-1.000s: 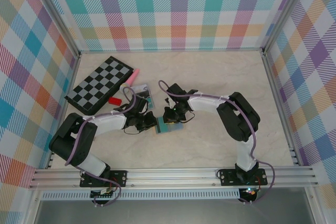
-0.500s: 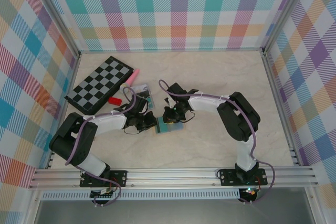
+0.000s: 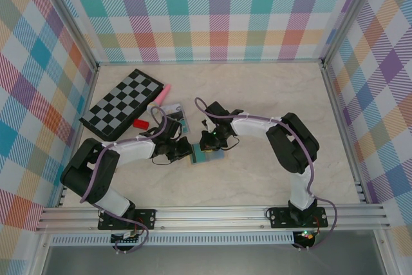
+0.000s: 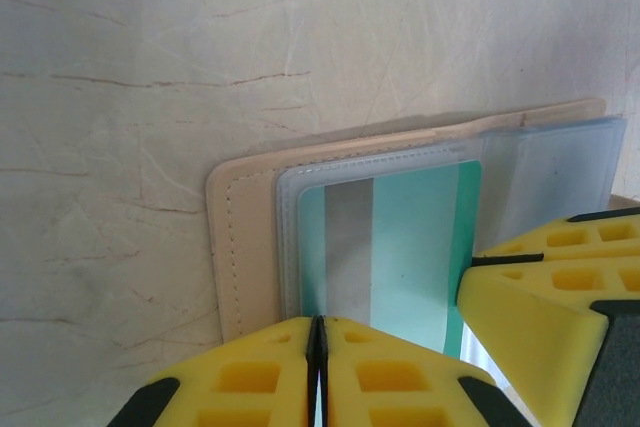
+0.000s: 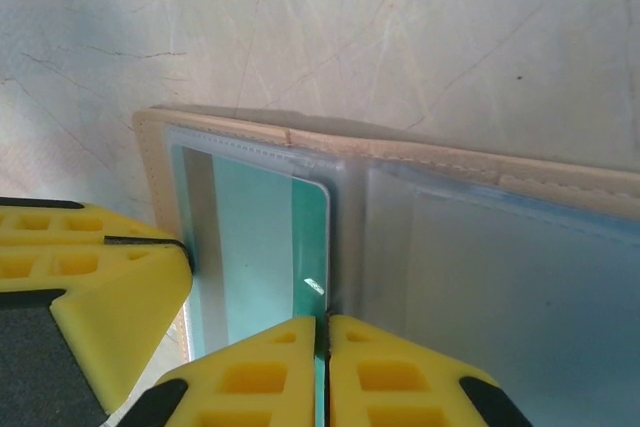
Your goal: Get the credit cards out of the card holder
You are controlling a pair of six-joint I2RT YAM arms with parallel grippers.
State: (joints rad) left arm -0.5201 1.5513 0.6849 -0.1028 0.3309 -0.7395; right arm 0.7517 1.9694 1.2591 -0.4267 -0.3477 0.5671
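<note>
Overhead, plaid walls [image 3: 219,17] box a pale marbled table [image 3: 277,94]; the open card holder [image 3: 207,157] lies between both arms. Left wrist: left claw [image 4: 318,325] pinches the holder's near edge. Right wrist: right claw [image 5: 322,322] grips the teal card [image 5: 260,237] by its edge.

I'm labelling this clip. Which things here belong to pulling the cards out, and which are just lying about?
Job: tan folding card holder with clear sleeves; teal card with grey stripe.
Lying about: black-and-white checkerboard; small pink stick; small red cylinder; teal-and-dark item in clear plastic.
</note>
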